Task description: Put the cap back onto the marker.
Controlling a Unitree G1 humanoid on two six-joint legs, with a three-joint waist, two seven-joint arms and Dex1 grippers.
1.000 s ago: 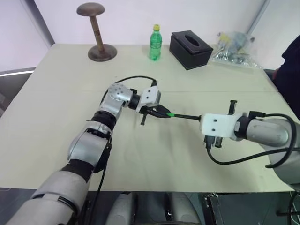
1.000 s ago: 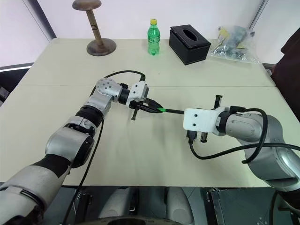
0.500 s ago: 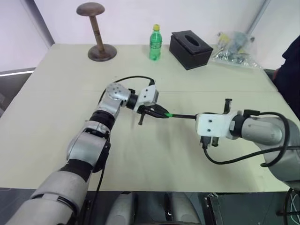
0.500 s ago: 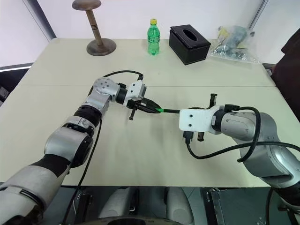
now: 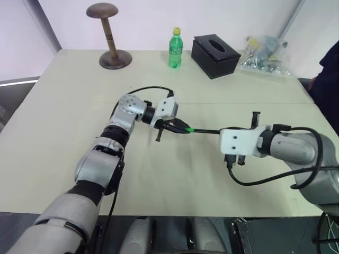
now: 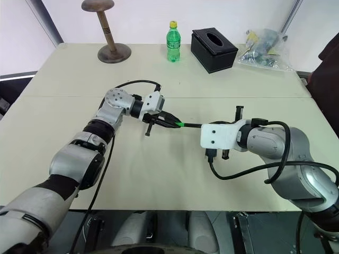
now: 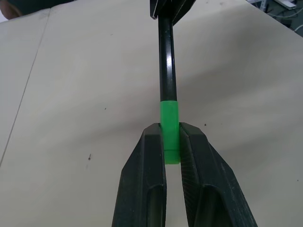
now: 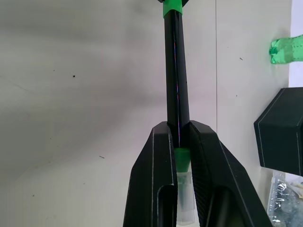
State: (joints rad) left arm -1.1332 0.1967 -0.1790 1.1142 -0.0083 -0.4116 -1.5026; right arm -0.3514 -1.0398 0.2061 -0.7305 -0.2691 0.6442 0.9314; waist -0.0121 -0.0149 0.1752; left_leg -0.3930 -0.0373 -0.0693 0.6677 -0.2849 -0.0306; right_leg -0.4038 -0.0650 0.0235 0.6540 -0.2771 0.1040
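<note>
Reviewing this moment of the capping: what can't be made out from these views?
- Whether the cap is fully seated on the marker: the left gripper fingers cover its far end in the left wrist view; too small in the eye views.
- Contents of the plastic bag: too small.

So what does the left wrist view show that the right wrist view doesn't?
The left wrist view shows the left end effector shut on the cap, already seated on the marker's end. The right wrist view shows the right end effector shut on the marker's other end, with the green bottle, the black tissue box and a clear plastic bag beyond. Both share the black marker shaft, the green cap and the beige table.
</note>
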